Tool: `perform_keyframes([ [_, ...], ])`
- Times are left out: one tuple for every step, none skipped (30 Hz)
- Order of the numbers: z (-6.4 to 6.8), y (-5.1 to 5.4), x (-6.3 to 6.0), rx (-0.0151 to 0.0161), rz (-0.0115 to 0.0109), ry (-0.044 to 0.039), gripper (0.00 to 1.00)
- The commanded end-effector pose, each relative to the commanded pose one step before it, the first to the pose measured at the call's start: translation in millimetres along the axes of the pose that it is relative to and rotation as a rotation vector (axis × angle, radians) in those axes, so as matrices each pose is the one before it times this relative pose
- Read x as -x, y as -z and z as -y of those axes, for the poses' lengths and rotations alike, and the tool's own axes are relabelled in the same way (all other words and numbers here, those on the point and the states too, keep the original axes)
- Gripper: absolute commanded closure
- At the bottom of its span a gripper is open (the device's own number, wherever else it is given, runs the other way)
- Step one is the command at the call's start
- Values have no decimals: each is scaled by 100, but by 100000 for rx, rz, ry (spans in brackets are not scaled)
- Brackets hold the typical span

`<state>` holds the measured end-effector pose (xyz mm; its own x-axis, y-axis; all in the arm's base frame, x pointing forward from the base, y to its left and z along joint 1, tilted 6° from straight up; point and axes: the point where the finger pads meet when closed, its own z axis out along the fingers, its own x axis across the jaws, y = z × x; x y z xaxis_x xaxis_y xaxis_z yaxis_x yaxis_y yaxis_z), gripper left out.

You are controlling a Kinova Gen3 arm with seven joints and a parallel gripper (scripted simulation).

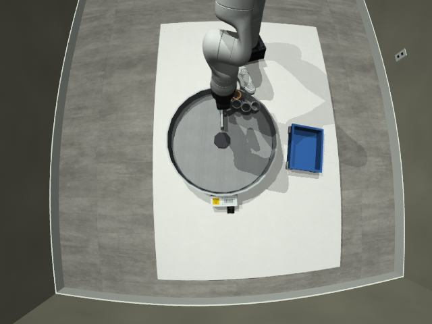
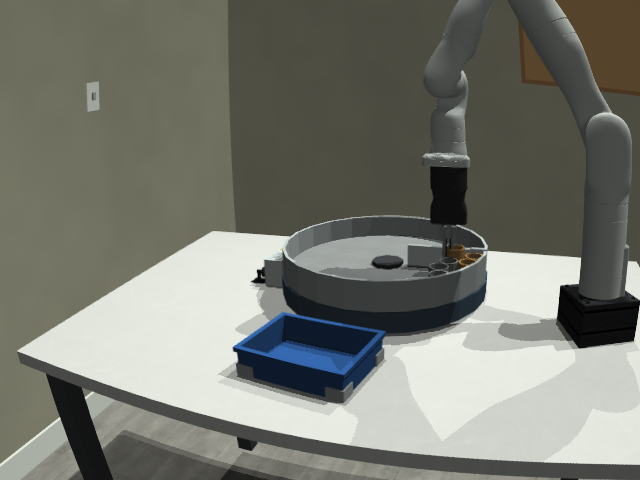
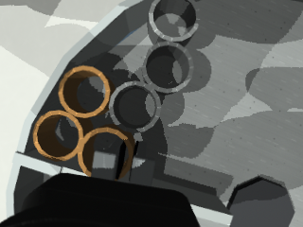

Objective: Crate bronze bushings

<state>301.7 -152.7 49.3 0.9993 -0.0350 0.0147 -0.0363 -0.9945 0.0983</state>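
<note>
My gripper (image 2: 448, 246) (image 3: 130, 153) is shut on the wall of a bronze bushing (image 2: 456, 253) (image 3: 81, 153), one finger inside it. Its rim stands a little higher than its neighbours' in the exterior view. Two other bronze bushings (image 2: 474, 255) (image 2: 467, 262) (image 3: 62, 92) (image 3: 36, 137) stand beside it, by the wall of the turning table (image 1: 195, 146) (image 2: 382, 297) (image 3: 227, 95). Three steel bushings (image 1: 245, 111) (image 3: 111, 106) (image 3: 191, 68) stand in a row next to the bronze ones. The blue crate (image 1: 322, 150) (image 2: 294, 373) is empty. The arm hides part of the group in the top view.
An upright grey plate (image 1: 221, 120) (image 2: 424, 255) stands on the turning table beside the gripper, near the dark hub (image 1: 221, 140) (image 2: 387, 261) (image 3: 261, 203). The turning table's raised wall lies between the bushings and the crate. A control box (image 1: 225, 201) (image 2: 272, 268) sits outside that wall.
</note>
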Motion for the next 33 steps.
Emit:
perform_keyframes([
  [-20, 66, -98, 68, -276, 10, 100],
  [6, 129, 48, -27, 118, -10, 100],
  [0, 150, 0, -1, -2, 2, 100],
  [0, 150, 0, -1, -2, 2, 100],
  [0, 150, 0, -1, -2, 2, 100],
  [0, 150, 0, -1, -2, 2, 100],
  [0, 0, 0, 0, 0, 0, 100],
  [0, 0, 0, 0, 0, 0, 100],
  [0, 0, 0, 0, 0, 0, 100],
  [0, 0, 0, 0, 0, 0, 100],
  [0, 0, 0, 0, 0, 0, 100],
  [0, 0, 0, 0, 0, 0, 100],
  [0, 0, 0, 0, 0, 0, 100],
  [0, 0, 0, 0, 0, 0, 100],
  [0, 0, 0, 0, 0, 0, 100],
  [0, 0, 0, 0, 0, 0, 100],
  [0, 0, 0, 0, 0, 0, 100],
  [0, 0, 0, 0, 0, 0, 100],
  [6, 129, 47, -27, 118, -9, 100],
  [0, 150, 0, -1, -2, 2, 100],
  [0, 150, 0, -1, -2, 2, 100],
  [0, 150, 0, -1, -2, 2, 100],
  [0, 150, 0, -1, -2, 2, 100],
  [0, 0, 0, 0, 0, 0, 100],
  [0, 0, 0, 0, 0, 0, 100],
  [0, 0, 0, 0, 0, 0, 100],
  [0, 0, 0, 0, 0, 0, 100],
  [0, 0, 0, 0, 0, 0, 100],
  [0, 0, 0, 0, 0, 0, 100],
  [0, 0, 0, 0, 0, 0, 100],
  [0, 0, 0, 0, 0, 0, 100],
  [0, 0, 0, 0, 0, 0, 100],
  [0, 0, 0, 0, 0, 0, 100],
])
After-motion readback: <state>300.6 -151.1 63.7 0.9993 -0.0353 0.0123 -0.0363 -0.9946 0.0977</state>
